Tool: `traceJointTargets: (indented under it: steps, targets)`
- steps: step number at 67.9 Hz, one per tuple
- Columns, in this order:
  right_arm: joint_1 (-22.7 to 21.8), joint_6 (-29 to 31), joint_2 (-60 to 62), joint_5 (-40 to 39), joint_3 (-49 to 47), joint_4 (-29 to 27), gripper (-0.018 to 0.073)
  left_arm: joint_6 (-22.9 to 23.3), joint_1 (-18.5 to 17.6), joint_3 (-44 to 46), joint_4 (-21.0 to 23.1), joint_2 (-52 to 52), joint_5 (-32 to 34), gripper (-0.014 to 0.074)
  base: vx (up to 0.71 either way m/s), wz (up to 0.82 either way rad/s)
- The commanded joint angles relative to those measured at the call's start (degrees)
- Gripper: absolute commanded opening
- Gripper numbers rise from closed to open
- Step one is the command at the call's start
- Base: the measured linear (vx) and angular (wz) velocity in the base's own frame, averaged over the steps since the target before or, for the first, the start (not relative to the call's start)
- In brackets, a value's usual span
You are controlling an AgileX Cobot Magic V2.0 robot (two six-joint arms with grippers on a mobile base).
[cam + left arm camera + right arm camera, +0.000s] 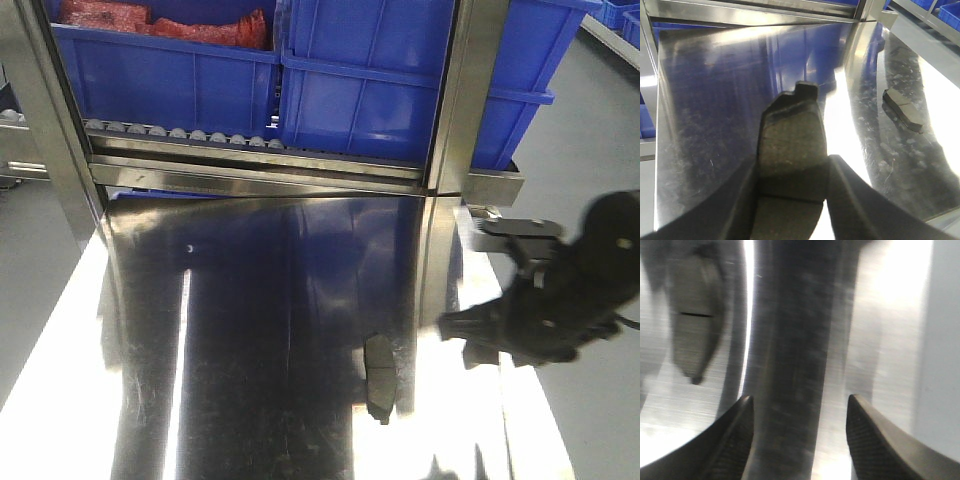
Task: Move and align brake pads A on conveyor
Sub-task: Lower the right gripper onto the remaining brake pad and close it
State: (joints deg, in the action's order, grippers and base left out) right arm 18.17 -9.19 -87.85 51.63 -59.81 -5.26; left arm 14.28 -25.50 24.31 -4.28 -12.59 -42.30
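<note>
Steel tabletop [705, 100], pad [792, 145] between left jaws

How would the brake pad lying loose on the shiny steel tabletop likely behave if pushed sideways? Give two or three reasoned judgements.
The brake pad lies flat, so it would probably slide rather than roll or tip. The steel tabletop looks polished and mirror-like, so it may skid easily. Its slab-like edge suggests stiffness, not floppiness.
</note>
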Motion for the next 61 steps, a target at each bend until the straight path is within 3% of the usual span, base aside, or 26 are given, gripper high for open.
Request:
traceJointTargets:
  steps: [1, 12, 24, 61]
  targets:
    - [5.0, -4.6, -1.9, 0.1, -5.8, 2.4, 0.0395, 0.2, -0.3, 1.6, -0.1, -0.5, 5.3, -0.0006, 0.0, 0.0]
    - [11.2, -14.7, -7.7, 1.3, -12.3, 7.7, 0.0395, 0.2, -0.3, 1.6, -0.1, -0.5, 5.3, -0.0006, 0.0, 0.0]
    - [15.2, -20.1, -12.7, 1.7, -16.5, 10.2, 0.0413, 0.2, -0.3, 1.6, -0.1, -0.5, 5.3, -0.0006, 0.0, 0.0]
    - [14.9, -22.6, -21.5, 2.7, -20.2, 11.9, 0.0475, 0.2, -0.3, 1.6, -0.1, -0.5, 5.3, -0.0006, 0.0, 0.0]
